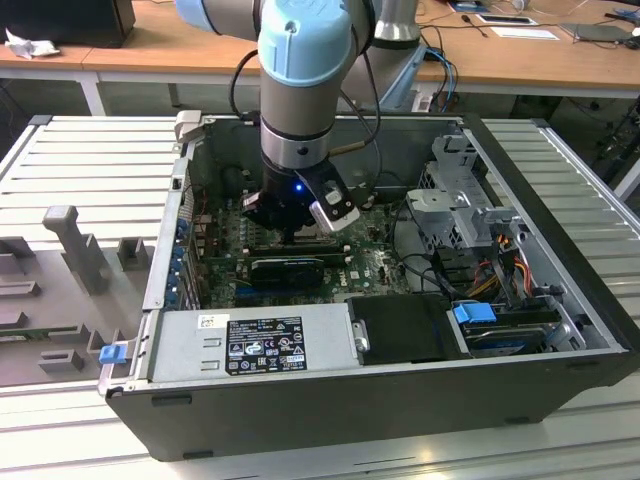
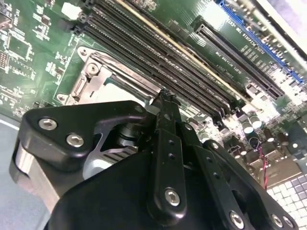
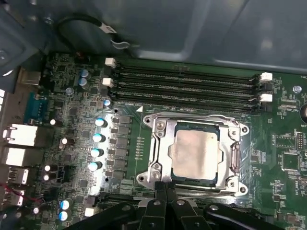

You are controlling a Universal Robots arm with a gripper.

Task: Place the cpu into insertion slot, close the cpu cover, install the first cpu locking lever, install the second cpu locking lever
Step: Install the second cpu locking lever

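We are looking into an open computer case (image 1: pixel 330 400), where the arm is reaching down over the green motherboard (image 3: pixel 288 187). In the first wrist view the cpu (image 3: pixel 196 152) is sitting flat in the insertion slot (image 3: pixel 156 125), and the cpu cover (image 3: pixel 226 151) is lying closed around it, its window framing the pale chip. The gripper (image 3: pixel 166 188) is hovering at the slot's edge with its fingers (image 3: pixel 160 192) pressed together, grasping nothing we can see. Long black memory slots (image 3: pixel 184 84) are running just beside the socket, a row of blue-topped capacitors (image 3: pixel 97 144) is standing on another side, and a black cable (image 3: pixel 86 21) is looping near the case wall.
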